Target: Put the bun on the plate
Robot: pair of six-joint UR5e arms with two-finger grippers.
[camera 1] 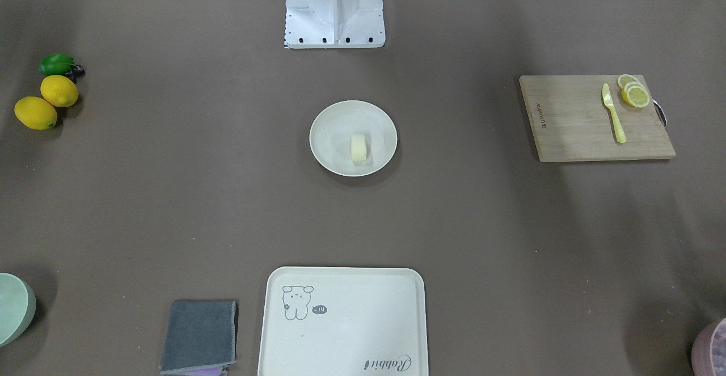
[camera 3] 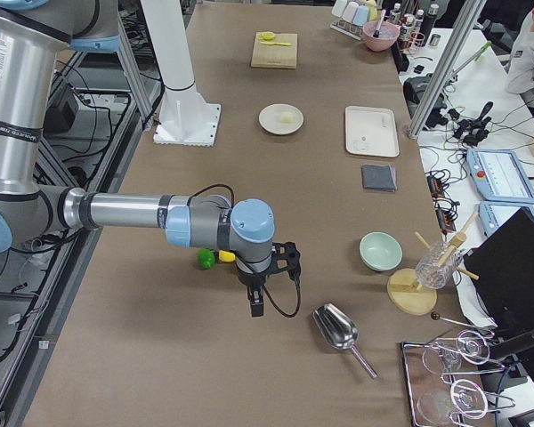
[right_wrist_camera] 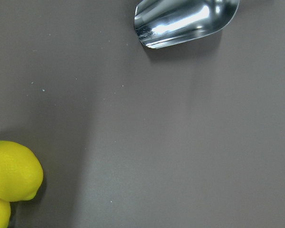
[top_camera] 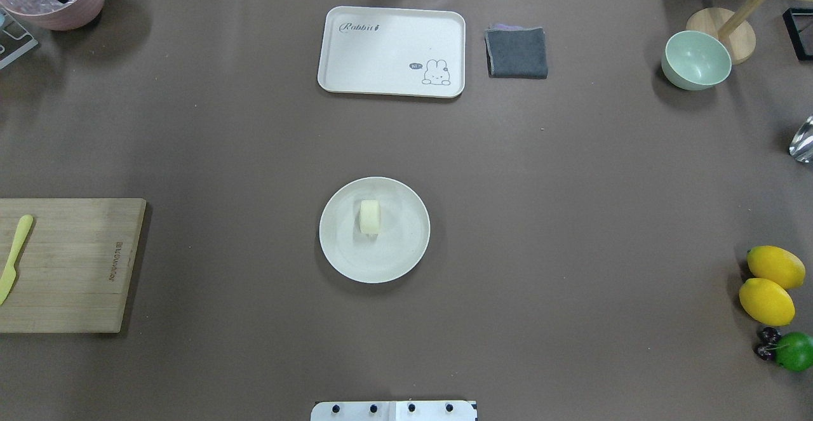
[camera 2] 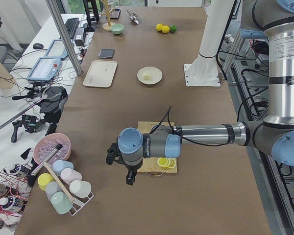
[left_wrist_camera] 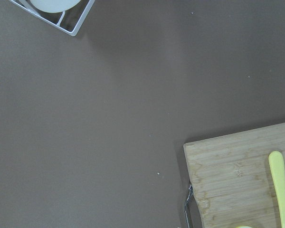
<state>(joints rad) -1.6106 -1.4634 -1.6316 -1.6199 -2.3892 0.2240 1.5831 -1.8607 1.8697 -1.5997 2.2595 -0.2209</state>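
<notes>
The pale cream bun [camera 1: 358, 148] [top_camera: 369, 216] lies on its side inside the round cream-white plate [camera 1: 329, 123] [top_camera: 356, 253] at the table's middle, with nothing touching it. Both arms are far from it. My left gripper [camera 2: 129, 174] hangs over the table's left end beside the cutting board, seen only in the exterior left view, so I cannot tell its state. My right gripper [camera 3: 255, 302] hangs over the right end near the lemons, seen only in the exterior right view, so its state cannot be told either. The wrist views show no fingers.
A wooden cutting board [top_camera: 70, 262] holds a yellow knife [camera 1: 613, 113] and lemon slices [camera 1: 634, 92]. Two lemons [top_camera: 770, 284] and a lime [top_camera: 795, 351] sit at the right end. A rabbit tray [top_camera: 392, 51], grey cloth [top_camera: 517, 52], green bowl [top_camera: 695, 60] and metal scoop [right_wrist_camera: 185, 21] stand around.
</notes>
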